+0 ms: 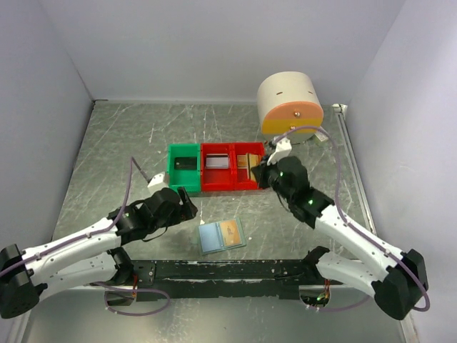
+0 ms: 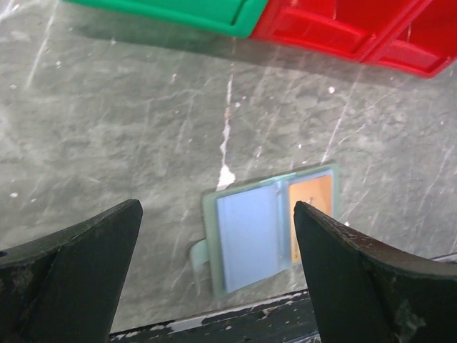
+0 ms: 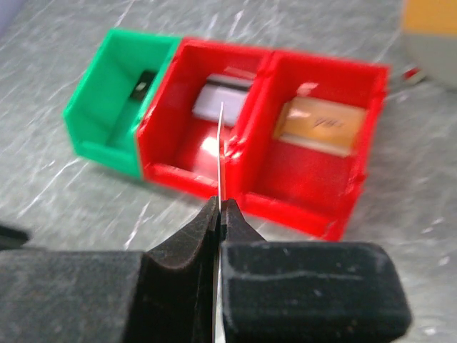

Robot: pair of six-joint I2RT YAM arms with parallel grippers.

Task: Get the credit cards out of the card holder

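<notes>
Three glossy bins [image 1: 214, 187] are sitting abreast; the soft translucent-blue card holder [image 1: 221, 235] is lying open before them, orange credit card [image 2: 311, 214] inside; left gripper [image 2: 216, 214] is gaping, right gripper [image 3: 220, 204] is pinching a thin card [image 3: 222, 143] edge-on; a binned tan card [image 3: 318, 125] is showing script too blurred to read.

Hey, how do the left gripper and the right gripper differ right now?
The left gripper stands wide open and empty; the right gripper is shut on a thin card seen edge-on. The left gripper is near the card holder; the right gripper is by the red bins. Both have dark fingers.
</notes>
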